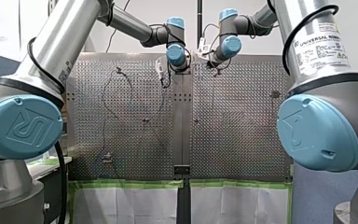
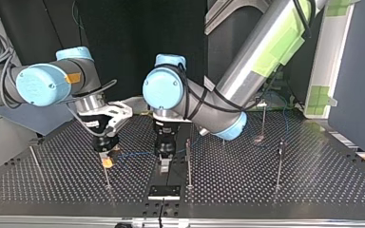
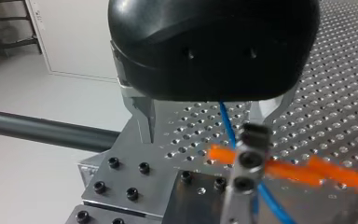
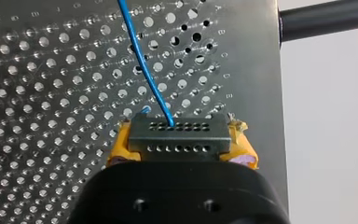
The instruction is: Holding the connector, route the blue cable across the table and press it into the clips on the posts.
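Right wrist view has my right gripper [image 4: 181, 151] clamped tight on the connector [image 4: 179, 133], a small grey block with two rows of holes, squeezed between the yellow pads [image 4: 121, 149]. The blue cable [image 4: 142, 60] comes out of the connector's far row of holes and runs ahead of the gripper over the perforated table [image 4: 51, 93] in a gentle curve. In the left wrist view my left gripper [image 3: 207, 128] is spread wide, its metal fingers [image 3: 144, 119] well apart. The cable drops between them and appears to touch neither. Just ahead of those fingers stands a post [image 3: 242, 186] with a dark clip [image 3: 254, 137] at its tip, the cable passing close beside it. A blurred orange streak [image 3: 317, 170] crosses behind the post; I cannot tell what it is. In the top view my right gripper sits left of centre in the frame and my left gripper at the centre, near each other, both low over the table. A short stretch of cable is strung between them. More thin posts [image 2: 279, 164] rise at the centre, the lower right and the right rear of that frame.
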Action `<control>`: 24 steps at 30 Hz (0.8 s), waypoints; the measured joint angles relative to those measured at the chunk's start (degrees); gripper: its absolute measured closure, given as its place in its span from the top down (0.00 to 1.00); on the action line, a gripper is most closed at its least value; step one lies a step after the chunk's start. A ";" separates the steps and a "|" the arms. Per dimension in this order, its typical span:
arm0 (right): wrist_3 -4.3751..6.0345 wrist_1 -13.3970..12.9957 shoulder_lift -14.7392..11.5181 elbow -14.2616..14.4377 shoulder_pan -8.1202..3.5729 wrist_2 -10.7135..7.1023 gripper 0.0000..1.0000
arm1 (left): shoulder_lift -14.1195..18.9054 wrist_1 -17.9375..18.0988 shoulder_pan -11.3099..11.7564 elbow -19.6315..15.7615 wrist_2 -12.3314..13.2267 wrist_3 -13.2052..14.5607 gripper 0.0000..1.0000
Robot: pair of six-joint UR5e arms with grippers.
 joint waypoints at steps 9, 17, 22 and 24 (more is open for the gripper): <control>0.00 0.02 0.03 -0.01 0.01 -0.04 0.00 | -0.01 -1.62 -0.09 -0.06 -0.04 -0.12 0.00; 0.04 0.02 0.04 0.35 0.19 -0.25 0.00 | -0.01 -2.16 -0.22 -1.01 -0.12 -0.68 0.00; 0.19 0.03 0.03 0.85 0.41 -0.56 0.00 | 0.01 -1.92 -0.43 -3.10 -0.19 -0.61 0.00; 0.25 0.04 0.03 1.13 0.48 -0.68 0.00 | 0.03 -1.84 -0.62 -4.29 -0.20 -0.58 0.00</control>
